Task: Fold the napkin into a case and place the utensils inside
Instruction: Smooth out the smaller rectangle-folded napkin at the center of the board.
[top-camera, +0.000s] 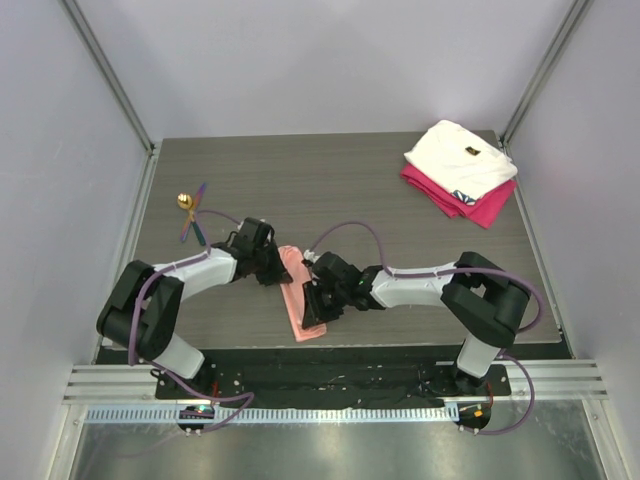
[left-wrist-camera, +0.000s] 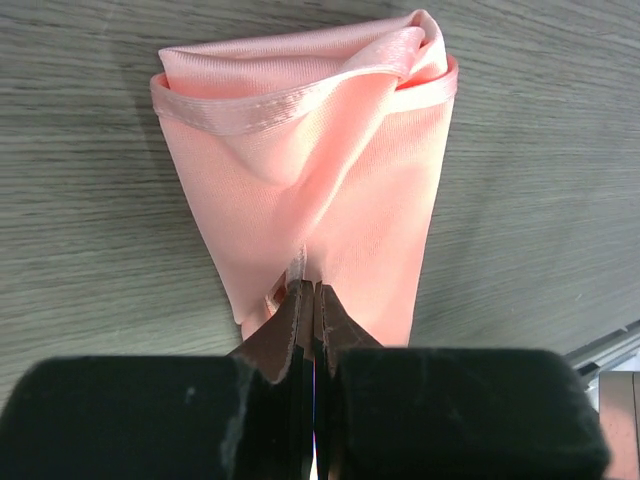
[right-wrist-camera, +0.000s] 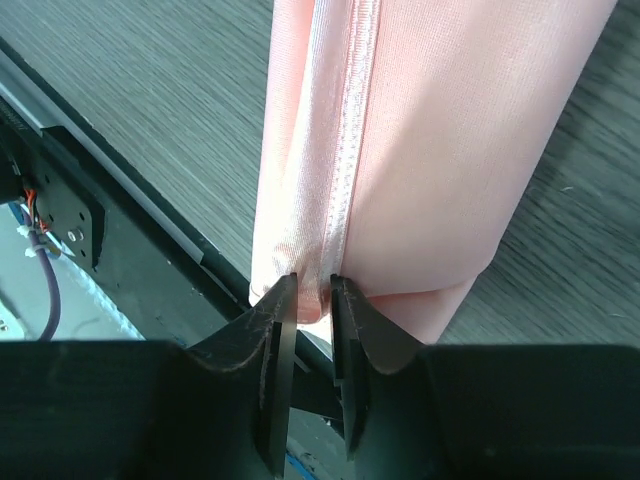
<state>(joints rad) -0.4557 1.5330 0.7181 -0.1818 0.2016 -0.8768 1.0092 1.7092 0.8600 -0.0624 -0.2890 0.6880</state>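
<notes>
Bright, even light, soft shadows, faint sheen on the napkin (left-wrist-camera: 300, 150)

From above, the left hand (top-camera: 283, 272) and right hand (top-camera: 318, 298) are covering parts of the thin salmon-pink cloth napkin (top-camera: 297, 305). The folded white cloth (top-camera: 460, 160) is hiding most of the folded magenta cloth (top-camera: 482, 206). The slim gold, purple and green utensils (top-camera: 192, 216) are showing too small to count.

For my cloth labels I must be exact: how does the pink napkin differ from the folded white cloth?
The napkin is a salmon-pink, long narrow strip near the arms; the white cloth is a broad folded pile at the far right corner. The left end effector pinches one end of the napkin and the right end effector is partly open at the other; the white cloth lies untouched on a magenta cloth. Both are folded fabric on the table.
</notes>
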